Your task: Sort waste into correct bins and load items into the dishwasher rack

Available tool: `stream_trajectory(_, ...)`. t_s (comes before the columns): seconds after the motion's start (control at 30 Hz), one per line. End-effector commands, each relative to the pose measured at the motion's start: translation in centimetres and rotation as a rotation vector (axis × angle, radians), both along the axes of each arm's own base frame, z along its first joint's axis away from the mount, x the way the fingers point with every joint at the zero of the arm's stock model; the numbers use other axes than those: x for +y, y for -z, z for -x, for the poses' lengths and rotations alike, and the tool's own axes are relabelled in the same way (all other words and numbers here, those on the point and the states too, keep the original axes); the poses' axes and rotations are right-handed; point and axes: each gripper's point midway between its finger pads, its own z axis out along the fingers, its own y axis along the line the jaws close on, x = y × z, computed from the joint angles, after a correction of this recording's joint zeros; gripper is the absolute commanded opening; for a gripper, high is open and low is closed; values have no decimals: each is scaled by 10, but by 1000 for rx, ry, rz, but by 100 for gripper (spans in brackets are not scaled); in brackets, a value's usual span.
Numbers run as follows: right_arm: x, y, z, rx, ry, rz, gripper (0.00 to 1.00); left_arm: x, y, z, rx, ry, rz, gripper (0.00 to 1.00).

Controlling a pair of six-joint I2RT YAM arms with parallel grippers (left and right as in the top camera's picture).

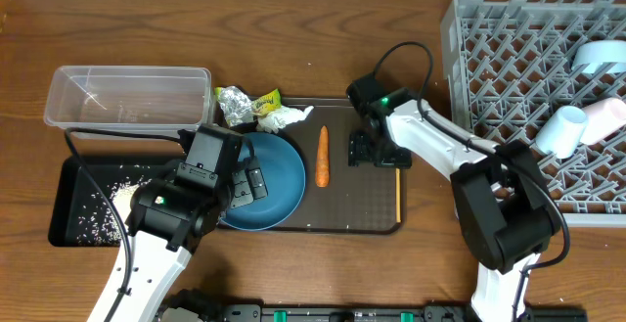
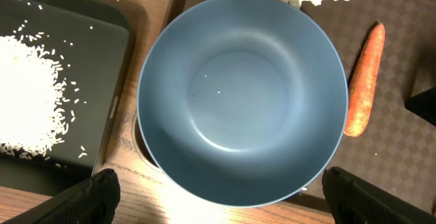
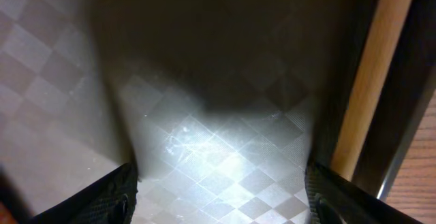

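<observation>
Overhead, the dark-blue bowl (image 1: pixel 274 177) sits at the serving tray's (image 1: pixel 367 209) left end, carrot (image 1: pixel 323 156) beside it. Left wrist: left tool (image 2: pixel 219 193) spread wide above the bowl, empty. Right wrist: right tool (image 3: pixel 221 197) apart over the tray, chopstick (image 3: pixel 371 81) alongside.

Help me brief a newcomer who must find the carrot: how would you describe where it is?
Find the dark brown serving tray mid-table. On it, just right of the large dark-blue bowl, lies the carrot. It is the only bright orange, tapered thing there; the crumpled tissue and wrapper nearby are white and silver-yellow.
</observation>
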Motion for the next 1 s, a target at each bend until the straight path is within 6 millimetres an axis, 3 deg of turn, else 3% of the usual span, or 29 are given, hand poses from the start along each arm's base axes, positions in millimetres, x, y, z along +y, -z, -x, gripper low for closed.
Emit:
stream_trajectory(0.0, -3, 7, 1, 15, -41, -9, 78, 3, -5, -2, -16, -9, -14, 98)
stream_trajectory(0.2, 5, -3, -3, -9, -85, -52, 78, 3, -5, -2, -16, -9, -14, 98)
stream_trajectory(0.47, 20, -42, -10, -80, -119, -144, 79, 3, -5, -2, -16, -9, -14, 98)
stream_trajectory(0.67, 17, -68, -10, -130, -124, -154, 79, 3, -5, -2, -16, -9, -14, 98)
stream_trajectory(0.8, -6, -59, -5, -112, -68, -35, 79, 3, -5, -2, -16, -9, -14, 98)
stream_trajectory(0.97, -13, -47, 2, -92, -67, -6, 78, 3, -5, -2, -16, -9, -14, 98)
